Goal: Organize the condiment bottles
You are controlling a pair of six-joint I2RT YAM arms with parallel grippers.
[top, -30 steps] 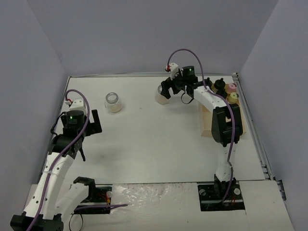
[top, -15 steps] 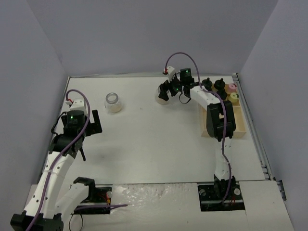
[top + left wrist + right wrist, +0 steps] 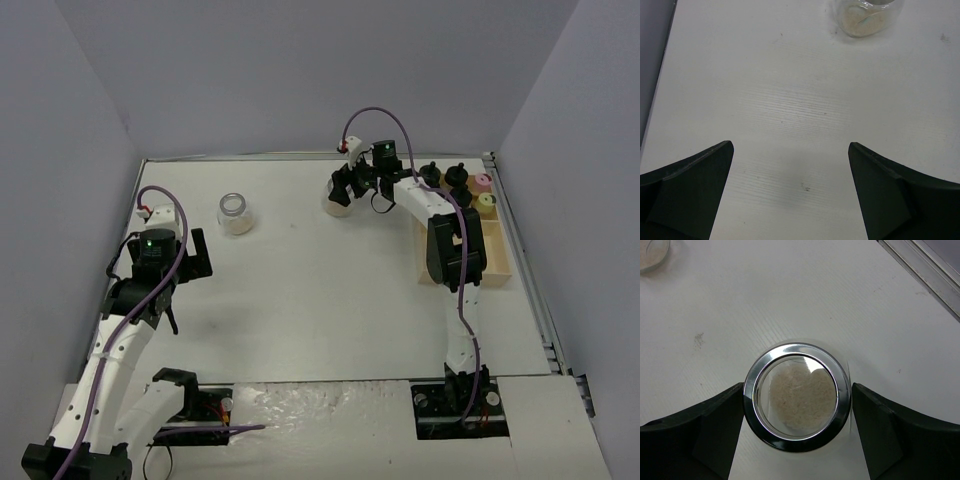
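Overhead, the right gripper (image 3: 343, 190) crowds a jar at the far middle of the table (image 3: 320, 290). Its wrist view settles it: fingers pressed on both sides of the silver-rimmed jar (image 3: 796, 397), pale powder inside. The left gripper (image 3: 790, 145) hangs wide and empty, second wide jar (image 3: 865, 17) ahead. Only overhead shows the pink-capped jar (image 3: 481, 181) in the tray (image 3: 497, 255).

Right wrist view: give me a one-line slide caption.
The right gripper brackets a silver-rimmed jar of pale powder, fingers against its sides, on the white table.
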